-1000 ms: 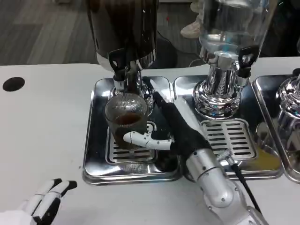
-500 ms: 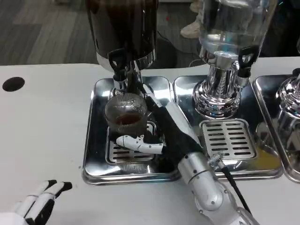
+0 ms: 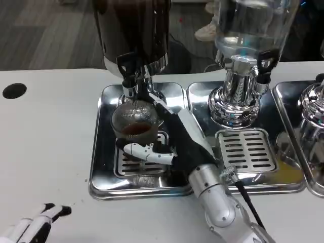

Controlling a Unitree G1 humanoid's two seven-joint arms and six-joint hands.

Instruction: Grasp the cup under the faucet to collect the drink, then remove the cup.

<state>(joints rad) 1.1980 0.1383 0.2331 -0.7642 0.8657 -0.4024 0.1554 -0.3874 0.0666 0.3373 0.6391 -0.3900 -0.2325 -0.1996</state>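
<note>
A clear glass cup (image 3: 135, 125) with a little brown drink in it stands on the grate of the left steel tray (image 3: 104, 152), right under the black faucet (image 3: 129, 76) of the dark dispenser. My right hand (image 3: 174, 139) grips the cup from its right side, thumb across the front and fingers behind it. At the bottom left corner my left hand (image 3: 35, 225) rests open on the white table, far from the cup.
A clear dispenser (image 3: 243, 61) stands on a second steel tray (image 3: 248, 152) to the right, and a third tray (image 3: 304, 152) lies at the right edge. A black hole (image 3: 14, 90) marks the table at the far left.
My right hand slid left and closed tighter around the cup. My left hand drew back toward the bottom left corner. The cup stays under the faucet.
</note>
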